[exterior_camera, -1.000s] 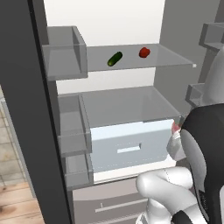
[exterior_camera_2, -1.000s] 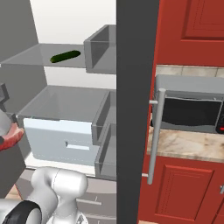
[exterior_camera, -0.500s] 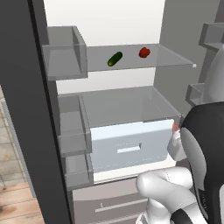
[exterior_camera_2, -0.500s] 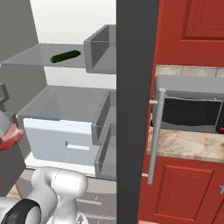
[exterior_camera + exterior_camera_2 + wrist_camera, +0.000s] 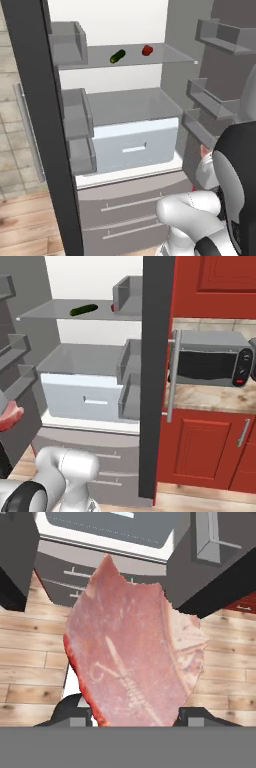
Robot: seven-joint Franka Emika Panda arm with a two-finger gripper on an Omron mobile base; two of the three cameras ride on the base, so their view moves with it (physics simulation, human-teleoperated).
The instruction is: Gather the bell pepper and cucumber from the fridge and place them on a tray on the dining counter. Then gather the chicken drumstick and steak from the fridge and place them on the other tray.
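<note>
Wooden plank flooring (image 5: 30,662) lay under the open fridge (image 5: 130,55), whose white interior faced the base cameras. No brand, label or legible writing could be made out on any surface. On the upper glass shelf (image 5: 165,54) the cucumber (image 5: 118,56) lay just left of the bell pepper (image 5: 147,50), the two near each other but apart. Below stood a pale drawer (image 5: 135,145) with a slot handle, and grey door bins (image 5: 75,130) hung on the open doors at either side. Right of the fridge, a dark microwave (image 5: 212,358) stood on a beige counter (image 5: 215,398) above red cabinets (image 5: 200,448).

The gripper (image 5: 134,716) was closed on the steak (image 5: 132,657), one dark fingertip at each side of the slab's lower edge. The steak stood up from the jaws in the hand view, hiding much of the fridge's lower drawers. The hand was held low in front of the fridge's lower section, outside the compartment, with the white arm folded close to the base and a sliver of steak showing beside it in both base views.
</note>
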